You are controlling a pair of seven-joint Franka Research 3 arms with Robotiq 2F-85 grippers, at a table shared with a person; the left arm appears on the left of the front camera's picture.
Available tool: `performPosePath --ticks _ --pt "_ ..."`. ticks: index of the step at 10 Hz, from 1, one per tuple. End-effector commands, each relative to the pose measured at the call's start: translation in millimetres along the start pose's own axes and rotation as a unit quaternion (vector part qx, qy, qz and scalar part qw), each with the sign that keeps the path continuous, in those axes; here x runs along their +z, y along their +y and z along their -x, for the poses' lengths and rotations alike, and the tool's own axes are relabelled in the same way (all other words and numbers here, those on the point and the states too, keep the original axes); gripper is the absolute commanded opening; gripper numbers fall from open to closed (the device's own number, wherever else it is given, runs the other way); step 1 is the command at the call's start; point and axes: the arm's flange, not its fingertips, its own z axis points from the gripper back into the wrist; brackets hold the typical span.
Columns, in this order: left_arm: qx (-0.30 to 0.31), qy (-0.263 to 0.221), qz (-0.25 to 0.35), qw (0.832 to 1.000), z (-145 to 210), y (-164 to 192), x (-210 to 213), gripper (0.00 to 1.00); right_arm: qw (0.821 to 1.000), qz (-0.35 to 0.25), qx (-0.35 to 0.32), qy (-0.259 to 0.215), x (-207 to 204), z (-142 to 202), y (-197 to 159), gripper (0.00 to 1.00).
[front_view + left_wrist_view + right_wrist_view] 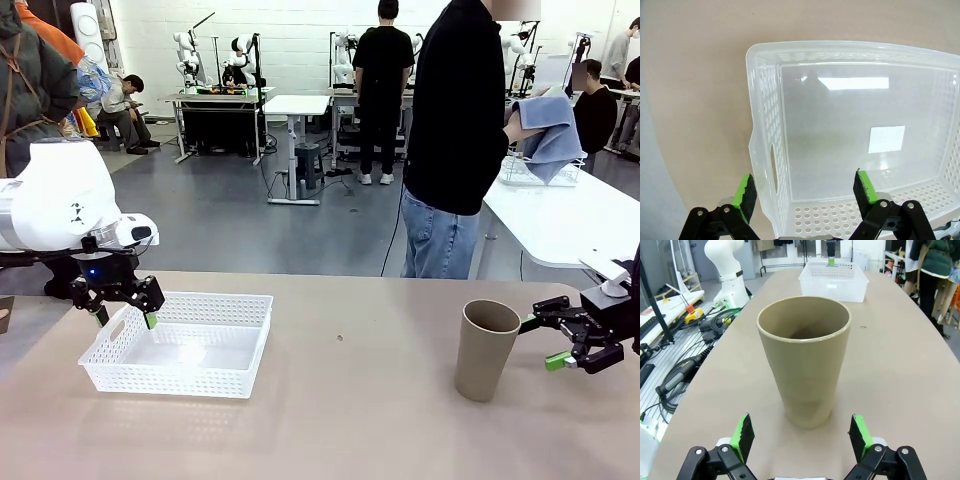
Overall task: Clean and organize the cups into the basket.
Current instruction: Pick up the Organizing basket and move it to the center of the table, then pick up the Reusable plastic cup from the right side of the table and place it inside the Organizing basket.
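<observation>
r gripper (545, 342) wide open at 3 o'clock of tan cup (487, 350), pre-grasp; l gripper (127, 318) wide, straddling 9 o'clock wall of mesh basket (190, 380), prob steadying.

No writing, label, brand mark, number or sign can be read in any of the views.
</observation>
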Motion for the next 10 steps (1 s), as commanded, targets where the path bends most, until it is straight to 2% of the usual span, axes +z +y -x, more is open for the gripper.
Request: performPosePath --ticks 1,3,6,8,10 --pt "0.021 0.003 -0.036 0.999 10 8 -2 1.00 0.999 -0.029 -0.019 0.005 -22 5 -13 1.00" --pt "0.034 0.002 -0.050 0.998 21 20 -5 1.00 0.998 -0.057 -0.027 -0.008 -34 7 -18 1.00" --pt "0.037 0.005 -0.047 0.998 33 29 -17 1.00 0.997 -0.058 -0.038 -0.032 -43 15 -30 1.00" --pt "0.035 0.008 -0.049 0.998 34 31 -21 1.00 0.996 -0.070 -0.042 -0.040 -50 16 -34 1.00" --pt "0.035 0.030 -0.062 0.997 29 32 -31 1.00 0.995 -0.084 -0.027 -0.047 -60 13 -36 1.00"
